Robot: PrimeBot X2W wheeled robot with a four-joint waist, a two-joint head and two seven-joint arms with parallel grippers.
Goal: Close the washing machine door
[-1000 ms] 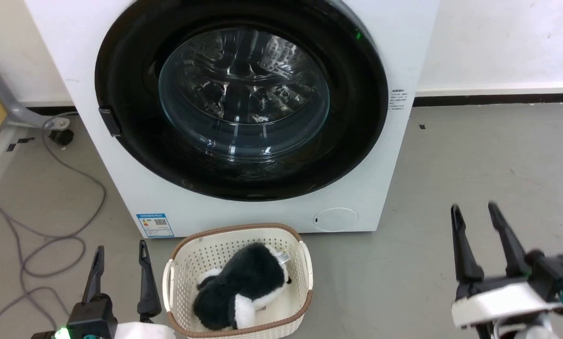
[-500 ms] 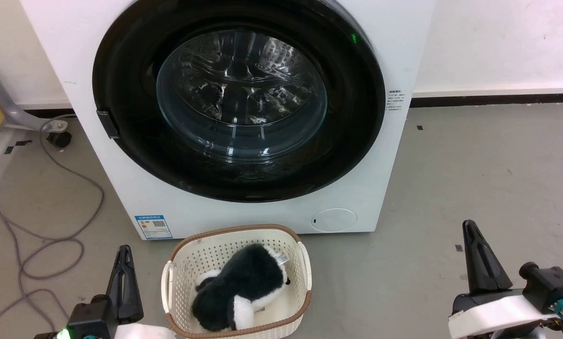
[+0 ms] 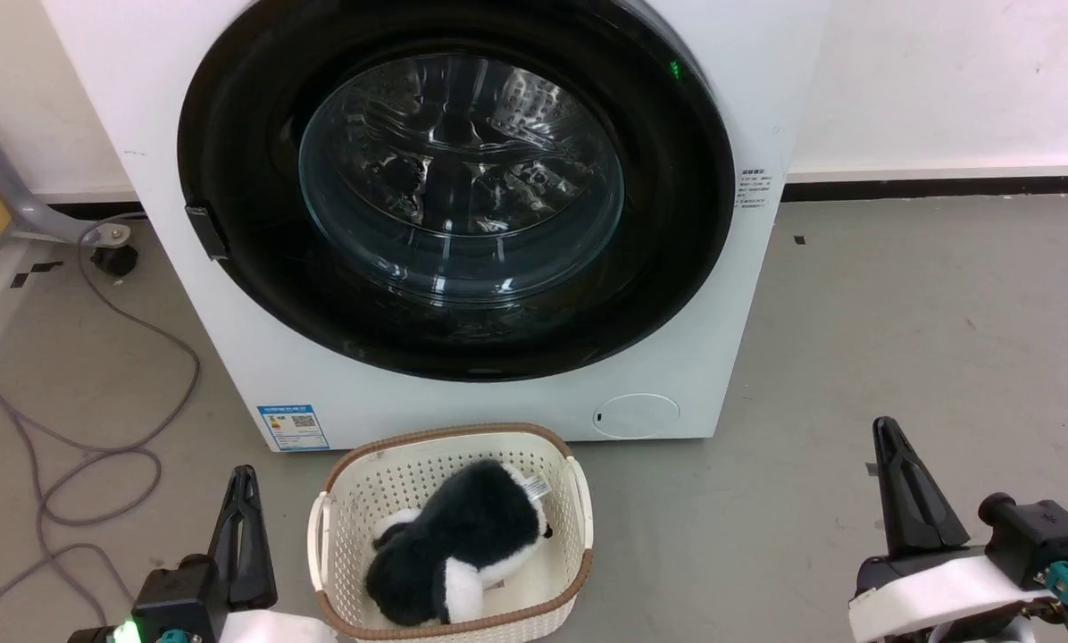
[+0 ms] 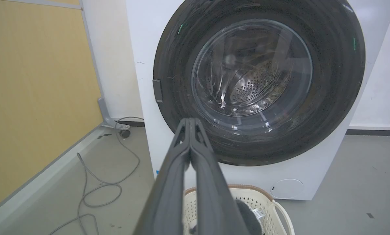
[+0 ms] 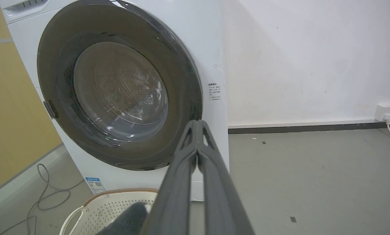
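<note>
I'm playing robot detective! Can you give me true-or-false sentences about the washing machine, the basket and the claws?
1. The round black-rimmed glass washing machine door sits flat against the big white washing machine. True.
2. The left claw grips the door. False: it is shut on nothing, low beside the cream plastic basket.
3. A fluffy black-and-white toy lies in the basket. True.
4. The right claw is wide open. False: it is shut tight.
5. The basket stands inside the drum. False: it stands on the grey floor in front of the machine.
</note>
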